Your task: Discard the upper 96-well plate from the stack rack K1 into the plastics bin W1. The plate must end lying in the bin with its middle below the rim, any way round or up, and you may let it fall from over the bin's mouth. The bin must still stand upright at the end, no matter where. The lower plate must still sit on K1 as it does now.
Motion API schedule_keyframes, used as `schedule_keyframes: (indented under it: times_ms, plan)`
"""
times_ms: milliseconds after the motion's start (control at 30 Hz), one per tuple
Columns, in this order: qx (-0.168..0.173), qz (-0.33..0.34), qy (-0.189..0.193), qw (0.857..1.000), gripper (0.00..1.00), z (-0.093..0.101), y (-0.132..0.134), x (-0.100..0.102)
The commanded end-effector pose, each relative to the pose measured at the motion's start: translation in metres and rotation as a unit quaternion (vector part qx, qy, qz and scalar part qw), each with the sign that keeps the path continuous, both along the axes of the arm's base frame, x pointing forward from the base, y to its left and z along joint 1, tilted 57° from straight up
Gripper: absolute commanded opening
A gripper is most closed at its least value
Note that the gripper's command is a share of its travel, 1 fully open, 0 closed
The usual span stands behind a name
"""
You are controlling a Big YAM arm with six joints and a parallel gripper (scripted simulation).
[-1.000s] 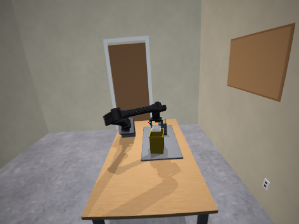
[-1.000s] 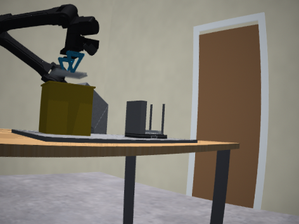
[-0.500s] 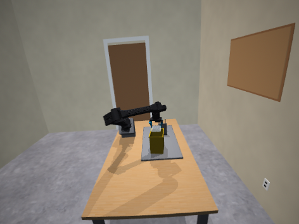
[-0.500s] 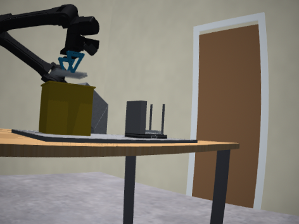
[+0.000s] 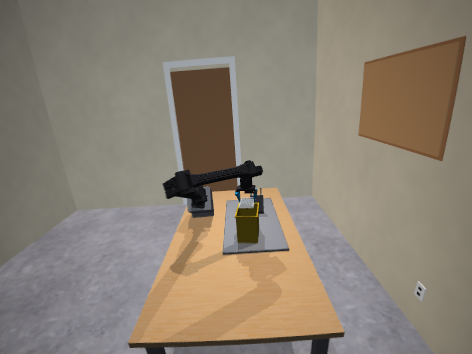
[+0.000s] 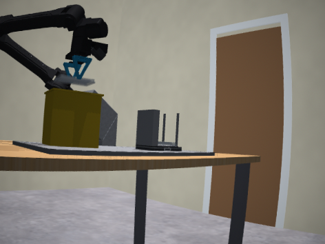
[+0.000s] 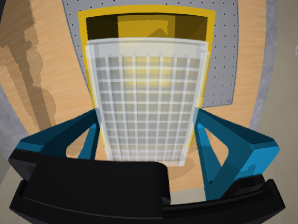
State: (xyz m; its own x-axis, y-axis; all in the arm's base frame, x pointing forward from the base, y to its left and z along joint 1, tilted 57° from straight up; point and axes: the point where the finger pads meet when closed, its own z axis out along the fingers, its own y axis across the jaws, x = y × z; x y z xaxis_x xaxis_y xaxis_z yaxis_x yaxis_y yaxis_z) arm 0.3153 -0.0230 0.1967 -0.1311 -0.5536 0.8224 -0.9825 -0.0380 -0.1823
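My gripper [image 7: 147, 113] with blue fingers is shut on a white 96-well plate [image 7: 147, 104] and holds it level just above the mouth of the yellow plastics bin W1 [image 7: 148, 27]. In the side view the plate [image 6: 75, 81] hangs under the gripper [image 6: 77, 69], a little above the rim of the bin [image 6: 72, 118]. The bin [image 5: 247, 223] stands upright on the grey mat. The dark stack rack K1 [image 6: 158, 131] stands to the right of the bin; a plate low on it is hard to make out.
A grey mat lies on the wooden table [image 5: 235, 280]. The arm's base [image 5: 200, 202] stands at the far left of the table. A grey slanted block [image 6: 108, 122] stands behind the bin.
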Motion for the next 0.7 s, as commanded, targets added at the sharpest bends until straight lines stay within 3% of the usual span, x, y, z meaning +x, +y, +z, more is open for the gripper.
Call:
schedule_keyframes:
  times_ms: [0, 667]
  plan:
    - [0.001, 0.004, 0.000, 1.000, 0.00, -0.005, 0.006, -0.001]
    - [0.002, -0.002, -0.005, 1.000, 0.00, -0.012, -0.022, 0.002]
